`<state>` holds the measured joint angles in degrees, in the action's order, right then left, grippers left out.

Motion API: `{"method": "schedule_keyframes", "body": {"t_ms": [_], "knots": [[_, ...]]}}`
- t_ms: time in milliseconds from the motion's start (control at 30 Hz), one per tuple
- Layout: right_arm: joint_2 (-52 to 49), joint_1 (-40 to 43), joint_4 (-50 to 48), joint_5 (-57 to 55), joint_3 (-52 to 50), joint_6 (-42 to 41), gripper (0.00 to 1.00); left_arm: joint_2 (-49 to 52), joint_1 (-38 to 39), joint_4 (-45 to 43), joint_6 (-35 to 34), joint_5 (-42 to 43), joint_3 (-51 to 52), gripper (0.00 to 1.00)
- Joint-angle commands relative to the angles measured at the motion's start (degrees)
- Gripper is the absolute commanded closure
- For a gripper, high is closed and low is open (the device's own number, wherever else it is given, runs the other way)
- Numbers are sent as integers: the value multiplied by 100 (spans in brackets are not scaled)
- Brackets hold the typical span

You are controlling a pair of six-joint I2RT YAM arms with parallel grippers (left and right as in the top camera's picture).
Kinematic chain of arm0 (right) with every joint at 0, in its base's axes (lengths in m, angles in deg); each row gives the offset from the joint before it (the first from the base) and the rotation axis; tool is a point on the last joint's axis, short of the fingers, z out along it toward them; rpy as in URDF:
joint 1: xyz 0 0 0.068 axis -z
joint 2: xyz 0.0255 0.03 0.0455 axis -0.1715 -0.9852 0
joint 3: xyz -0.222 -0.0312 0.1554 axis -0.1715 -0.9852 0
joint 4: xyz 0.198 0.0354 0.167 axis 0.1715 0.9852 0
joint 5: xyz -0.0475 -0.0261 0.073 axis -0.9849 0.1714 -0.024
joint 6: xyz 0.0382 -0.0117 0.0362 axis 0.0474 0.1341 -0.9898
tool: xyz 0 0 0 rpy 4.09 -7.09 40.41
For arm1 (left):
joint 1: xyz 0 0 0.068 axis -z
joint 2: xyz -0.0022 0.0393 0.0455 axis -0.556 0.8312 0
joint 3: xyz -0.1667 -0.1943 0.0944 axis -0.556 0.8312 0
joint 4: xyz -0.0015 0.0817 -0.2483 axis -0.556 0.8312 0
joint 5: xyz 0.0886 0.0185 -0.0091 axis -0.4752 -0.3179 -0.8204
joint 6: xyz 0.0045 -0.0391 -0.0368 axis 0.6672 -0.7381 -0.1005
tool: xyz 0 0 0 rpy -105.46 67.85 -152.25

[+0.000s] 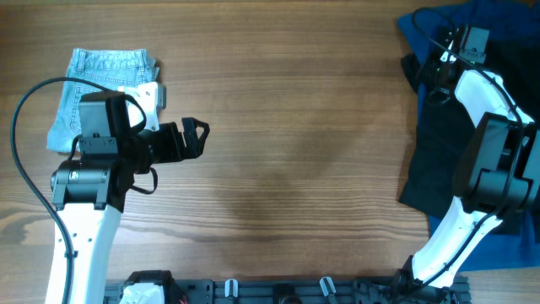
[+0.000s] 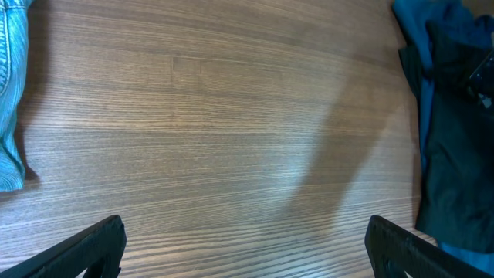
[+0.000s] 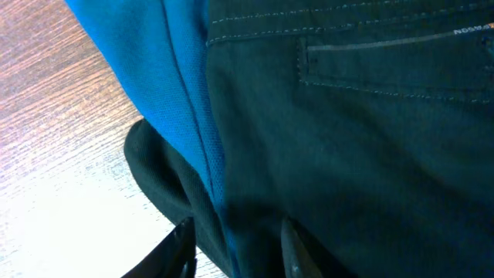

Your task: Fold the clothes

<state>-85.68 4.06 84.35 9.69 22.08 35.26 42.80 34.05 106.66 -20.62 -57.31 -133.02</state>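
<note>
Denim, pale blue, is lying folded at the far left: the small jean shorts (image 1: 105,84) are sitting on the desk (image 1: 304,169), partly tucked under the left arm, which is hiding their near edge from me. The left claw (image 1: 201,139) is hanging over bare wood with its jaws spread wide, grasping nothing.

Over at the desk's right edge, the black shorts (image 1: 434,160) are lying crumpled on top of the blue garment (image 1: 426,29). The right claw (image 3: 235,251) is closing on a ridge of the black cloth, right where the blue edge is running alongside. That is what's worrying me: it may catch both layers, so a pull could be dragging the blue piece along. Or it may grip only a thin pucker that slips free.

The right arm is covering much of the heap, so I'm unable to tell how the shorts are lying underneath.
</note>
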Motion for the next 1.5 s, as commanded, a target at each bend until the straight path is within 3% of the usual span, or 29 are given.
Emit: {"method": "schedule_keyframes", "body": {"t_ms": [0,100,167,400,567,767,867,1033,1467], "knots": [[-146,39,42,-365,-17,2,76,-35,26,7,92,120,-109,0],[-122,94,31,-330,-15,-4,92,-35,26,22,92,118,-109,0],[-114,142,55,-337,-13,-2,96,-35,26,20,94,118,-109,0],[107,271,221,-254,-4,-39,96,-35,26,17,94,118,-109,0],[876,264,46,1213,-4,472,96,-35,26,17,94,118,-109,0],[1185,94,173,1814,-4,479,96,-35,26,17,94,118,-109,0],[1185,-168,225,1239,-4,595,96,-35,26,17,94,118,-109,0],[1034,-170,190,133,-11,216,72,-35,26,17,94,118,-109,0],[7,-37,-247,-380,-11,-162,66,-35,26,20,94,118,-109,0]]}}
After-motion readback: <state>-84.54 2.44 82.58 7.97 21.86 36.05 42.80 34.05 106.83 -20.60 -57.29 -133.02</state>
